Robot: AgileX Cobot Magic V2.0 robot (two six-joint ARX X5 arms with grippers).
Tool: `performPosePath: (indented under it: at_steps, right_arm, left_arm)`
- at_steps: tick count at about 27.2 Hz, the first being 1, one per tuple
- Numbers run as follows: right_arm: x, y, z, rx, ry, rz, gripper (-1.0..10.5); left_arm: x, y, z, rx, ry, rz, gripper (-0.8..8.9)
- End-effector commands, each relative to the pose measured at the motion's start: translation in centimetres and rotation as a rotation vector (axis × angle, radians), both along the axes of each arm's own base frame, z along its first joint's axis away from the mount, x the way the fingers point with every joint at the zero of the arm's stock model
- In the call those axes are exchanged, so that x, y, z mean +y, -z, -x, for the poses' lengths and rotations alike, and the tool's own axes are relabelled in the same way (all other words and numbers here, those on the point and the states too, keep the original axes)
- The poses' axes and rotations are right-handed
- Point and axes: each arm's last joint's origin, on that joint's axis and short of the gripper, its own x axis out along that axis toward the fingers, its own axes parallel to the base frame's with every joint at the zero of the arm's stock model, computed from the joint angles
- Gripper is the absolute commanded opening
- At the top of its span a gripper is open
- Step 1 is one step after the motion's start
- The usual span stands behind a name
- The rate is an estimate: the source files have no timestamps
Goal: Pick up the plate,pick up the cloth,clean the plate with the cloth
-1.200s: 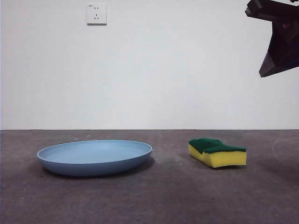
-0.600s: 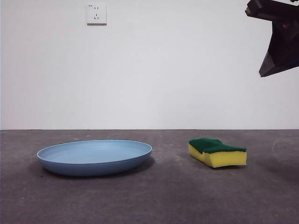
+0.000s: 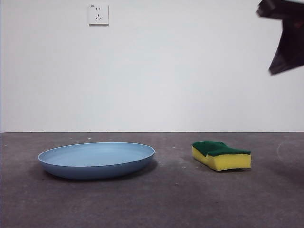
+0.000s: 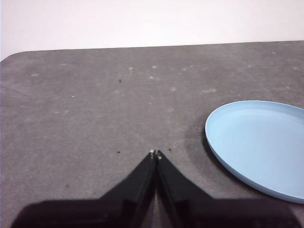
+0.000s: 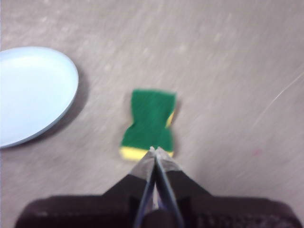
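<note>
The light-blue plate [image 3: 96,159] lies flat on the grey table, left of centre; it also shows in the left wrist view [image 4: 261,142] and the right wrist view [image 5: 33,92]. The cloth [image 3: 221,155], a yellow sponge with a green top, rests on the table to the plate's right. My right gripper [image 5: 155,151] hangs high above the cloth [image 5: 149,124], shut and empty; in the front view it is the dark shape at the top right corner [image 3: 286,38]. My left gripper [image 4: 155,154] is shut and empty, above bare table beside the plate.
A white wall socket [image 3: 98,14] sits on the back wall. The table's rounded far corner [image 4: 14,54] shows in the left wrist view. Bare grey tabletop lies between the plate and the cloth.
The right arm has shifted slightly up and to the right in the front view; the right wrist view is blurred by motion. Plate and cloth have not moved.
</note>
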Motion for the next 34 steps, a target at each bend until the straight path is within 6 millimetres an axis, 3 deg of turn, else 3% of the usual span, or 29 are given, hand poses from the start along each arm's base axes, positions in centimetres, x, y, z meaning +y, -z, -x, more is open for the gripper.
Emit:
performPosePath:
  at_steps: [1, 4, 6, 11, 19, 25, 34]
  right_arm:
    - [-1.6, -1.2, 0.4, -0.099, 0.02, 0.049, 0.0]
    - [-4.4, -2.2, 1.3, -0.192, 0.135, -0.019, 0.0]
    - [-5.9, -2.3, 2.4, -0.246, 0.106, -0.07, 0.0]
    - [-7.9, -0.3, 4.0, -0.374, 0.073, -0.086, 0.0]
    - [-8.4, 4.4, 4.1, -0.46, 0.101, -0.107, 0.0]
    - [-8.4, 7.4, 3.9, -0.426, 0.108, -0.123, 0.0]
    - [-8.4, 9.3, 3.7, -0.319, 0.127, -0.154, 0.0]
  left_arm:
    - [0.0, 0.4, -0.1, 0.006, -0.001, -0.012, -0.03]
    - [0.0, 0.4, -0.1, 0.006, -0.001, -0.012, -0.03]
    - [0.0, 0.4, -0.1, 0.006, -0.001, -0.012, -0.03]
    - [0.0, 0.4, -0.1, 0.006, -0.001, -0.012, -0.03]
    - [0.0, 0.4, -0.1, 0.006, -0.001, -0.012, -0.03]
    - [0.0, 0.4, -0.1, 0.006, -0.001, -0.012, -0.03]
    - [0.0, 0.4, -0.1, 0.006, -0.001, -0.012, -0.03]
